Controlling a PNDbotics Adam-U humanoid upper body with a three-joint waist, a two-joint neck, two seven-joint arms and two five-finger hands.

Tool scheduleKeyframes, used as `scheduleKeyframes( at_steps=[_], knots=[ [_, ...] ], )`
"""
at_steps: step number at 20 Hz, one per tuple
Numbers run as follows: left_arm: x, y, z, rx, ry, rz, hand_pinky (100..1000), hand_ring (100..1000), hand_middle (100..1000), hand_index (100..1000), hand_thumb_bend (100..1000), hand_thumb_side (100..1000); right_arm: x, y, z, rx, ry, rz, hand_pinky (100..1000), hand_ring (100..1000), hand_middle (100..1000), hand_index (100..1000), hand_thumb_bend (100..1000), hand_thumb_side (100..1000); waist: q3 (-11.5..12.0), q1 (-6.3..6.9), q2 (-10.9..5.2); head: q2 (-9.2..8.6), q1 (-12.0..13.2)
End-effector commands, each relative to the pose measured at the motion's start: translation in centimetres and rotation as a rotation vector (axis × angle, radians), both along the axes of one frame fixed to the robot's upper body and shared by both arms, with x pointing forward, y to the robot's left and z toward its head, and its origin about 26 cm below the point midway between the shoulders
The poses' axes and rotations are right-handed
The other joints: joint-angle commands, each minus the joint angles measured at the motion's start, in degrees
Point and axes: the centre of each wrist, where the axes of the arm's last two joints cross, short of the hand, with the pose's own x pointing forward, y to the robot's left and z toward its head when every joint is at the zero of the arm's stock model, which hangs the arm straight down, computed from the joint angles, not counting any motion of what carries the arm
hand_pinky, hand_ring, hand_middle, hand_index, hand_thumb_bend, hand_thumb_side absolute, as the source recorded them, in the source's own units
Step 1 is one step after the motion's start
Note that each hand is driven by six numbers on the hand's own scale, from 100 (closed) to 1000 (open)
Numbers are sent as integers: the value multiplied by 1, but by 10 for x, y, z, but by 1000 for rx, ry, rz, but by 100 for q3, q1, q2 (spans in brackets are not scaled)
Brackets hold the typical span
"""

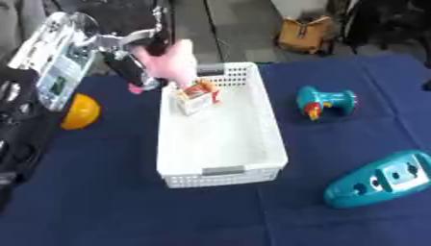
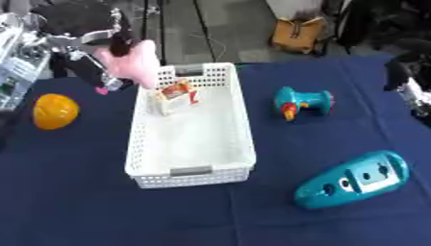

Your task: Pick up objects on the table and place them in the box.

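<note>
Left hand [image 1: 145, 45] is up over the far-left corner of the box [image 1: 252, 144], fingers curled round a pink toy [image 1: 172, 65] that hangs just above the rim, w/ a bit of pink poking out below the hand on the outer side. Can't make out what the toy is (soft-looking, pale pink).

Box is white, slotted walls, long axis running away from the robot, sitting on a blue cloth [image 1: 126, 211]. Inside, at the far end, a small carton [image 1: 198, 97] w/ orange-red print stands tilted, close to the left wall; rest of the box floor is bare white.

Left of the box, well apart: an orange ball [image 2: 55, 111] on the cloth. Right of the box: a teal toy drill [image 1: 324, 102] w/ red and yellow bits, lying on its side. Nearer the robot, right side: a bigger teal case [image 2: 353, 179], rounded, w/ a pale panel on top, lying askew.

Right hand [image 2: 410, 89] shows only at the right edge in the right eye view, dark, over the cloth; can't tell how its fingers sit.
</note>
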Motion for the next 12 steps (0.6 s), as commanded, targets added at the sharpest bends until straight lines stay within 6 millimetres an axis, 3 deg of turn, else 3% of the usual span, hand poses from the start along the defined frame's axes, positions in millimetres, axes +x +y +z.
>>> scheduleKeyframes(
  at_steps=[1, 4, 5, 8, 9, 12],
  knots=[
    [8, -13, -12, 17, -21, -23, 691, 530, 398, 454, 504, 251, 1, 1, 9, -7, -24, 18, 547, 477, 610, 843, 374, 574, -37, -12, -55, -109, 18],
    [17, -20, -41, 52, 10, -34, 693, 535, 407, 465, 514, 264, 2, 1, 9, -7, -23, 22, 547, 477, 610, 843, 374, 574, -72, -4, -43, -135, 8],
    [19, -19, -49, 66, 19, -27, 755, 644, 546, 624, 674, 395, 2, 1, 10, -6, -24, 21, 547, 476, 610, 843, 373, 574, -72, 2, -39, -141, -8],
    [22, -15, -60, 105, 30, -8, 755, 644, 546, 624, 674, 395, 1, 1, 10, -6, -24, 18, 547, 476, 610, 843, 373, 574, -70, 8, -35, -147, -35],
    [23, -11, -63, 121, 38, 6, 842, 783, 744, 788, 823, 509, 1, 1, 10, -5, -24, 18, 547, 476, 610, 843, 373, 575, -62, 10, -36, -155, -47],
    [25, 1, -64, 136, 53, 62, 844, 791, 761, 808, 851, 526, 1, 0, 9, -4, -24, 15, 547, 476, 610, 843, 374, 575, -31, 3, -39, -168, -83]
  ],
)
